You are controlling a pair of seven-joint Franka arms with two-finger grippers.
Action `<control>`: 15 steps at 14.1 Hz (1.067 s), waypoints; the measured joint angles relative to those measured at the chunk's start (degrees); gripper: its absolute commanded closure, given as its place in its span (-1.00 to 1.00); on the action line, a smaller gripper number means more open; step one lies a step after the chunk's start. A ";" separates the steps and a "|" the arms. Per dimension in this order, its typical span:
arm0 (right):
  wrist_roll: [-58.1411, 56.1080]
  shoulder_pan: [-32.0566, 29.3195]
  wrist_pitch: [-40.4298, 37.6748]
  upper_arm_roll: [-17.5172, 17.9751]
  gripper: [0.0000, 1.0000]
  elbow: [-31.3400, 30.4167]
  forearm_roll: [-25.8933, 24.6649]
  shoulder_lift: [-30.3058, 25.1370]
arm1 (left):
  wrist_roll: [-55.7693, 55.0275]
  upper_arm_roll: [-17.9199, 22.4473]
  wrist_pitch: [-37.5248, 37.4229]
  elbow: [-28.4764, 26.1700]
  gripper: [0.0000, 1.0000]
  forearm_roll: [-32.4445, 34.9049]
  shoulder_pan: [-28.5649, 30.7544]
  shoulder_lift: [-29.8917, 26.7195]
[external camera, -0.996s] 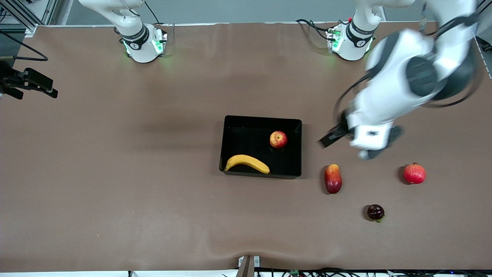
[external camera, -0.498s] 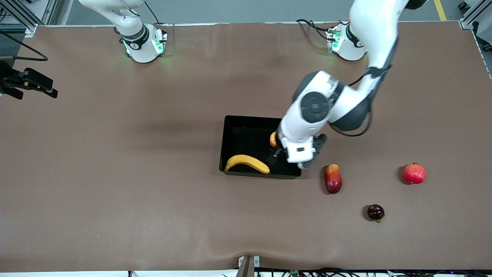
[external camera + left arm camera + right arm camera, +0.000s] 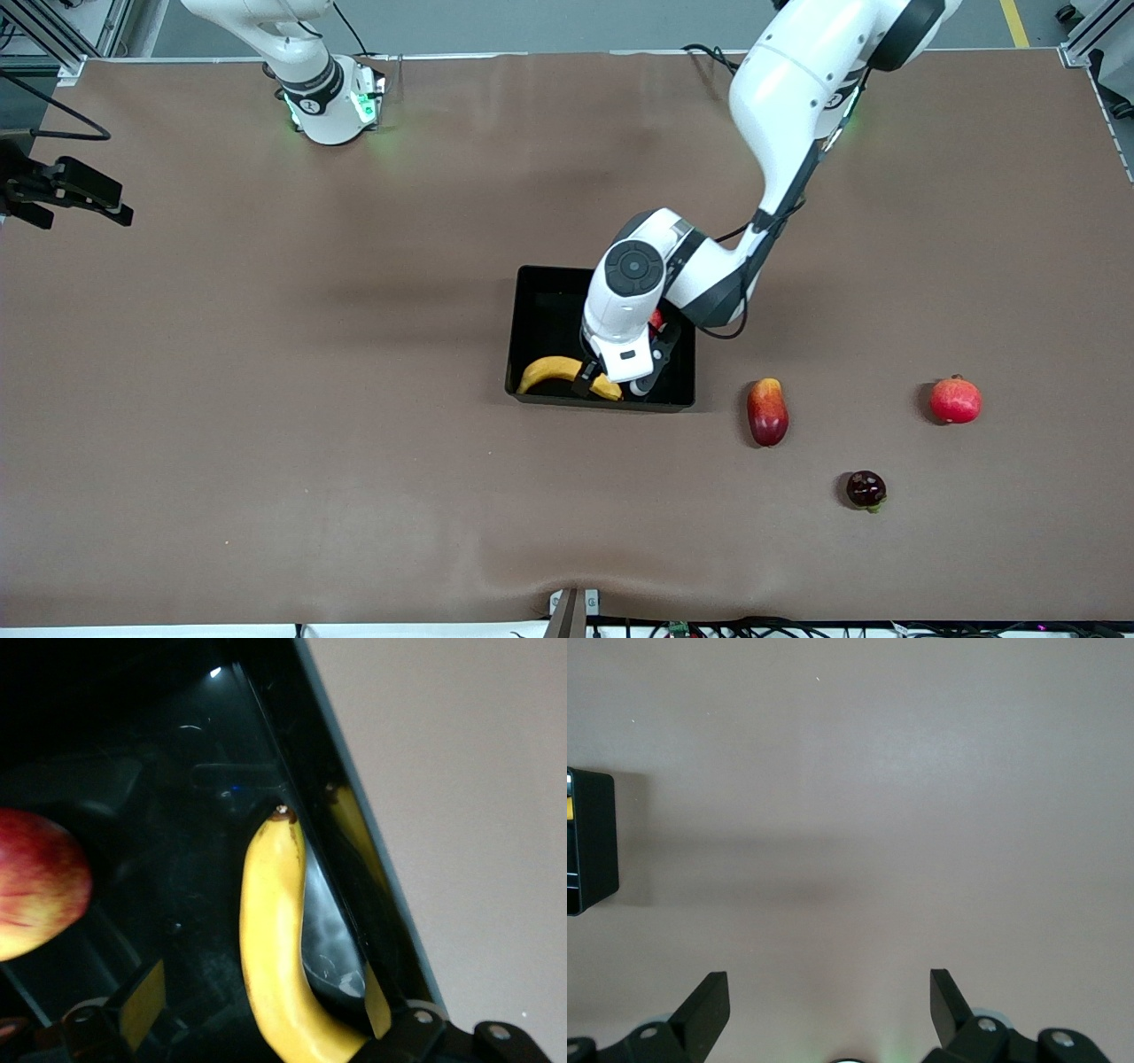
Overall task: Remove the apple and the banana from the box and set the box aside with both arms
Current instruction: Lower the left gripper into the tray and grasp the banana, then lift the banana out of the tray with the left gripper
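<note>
Brown table (image 3: 354, 399) below, the left gripper (image 3: 611, 383) hangs spread wide over the banana (image 3: 545, 369) inside the box (image 3: 540, 310), apple (image 3: 35, 881) alongside. Reaching step, I'd say; next, lower and clamp. Right gripper (image 3: 828, 1005) waits, released.

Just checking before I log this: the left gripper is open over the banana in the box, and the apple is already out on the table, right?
Not quite. The apple is in the box, as the left wrist view shows. The left gripper is open over the banana.
</note>
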 measured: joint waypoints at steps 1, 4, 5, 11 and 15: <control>0.00 0.00 0.00 0.00 -1.00 0.00 0.00 0.00 | -0.70 0.88 0.32 0.81 -1.00 0.00 -1.12 1.17; 0.00 0.00 0.00 0.00 -1.00 0.00 0.00 0.00 | -1.31 1.65 1.40 2.09 -1.00 0.00 -3.07 3.51; 0.00 0.00 0.00 0.00 -1.00 0.00 0.00 0.00 | -1.72 1.65 1.87 2.17 -1.00 0.00 -3.41 4.00; 0.00 0.00 0.00 0.00 -1.00 0.00 0.00 0.00 | -2.23 2.15 4.00 2.25 -0.60 0.00 -5.06 6.43; 0.00 0.00 0.00 0.00 -1.00 0.00 0.00 0.00 | -2.32 2.56 4.07 2.31 1.00 0.00 -5.85 6.97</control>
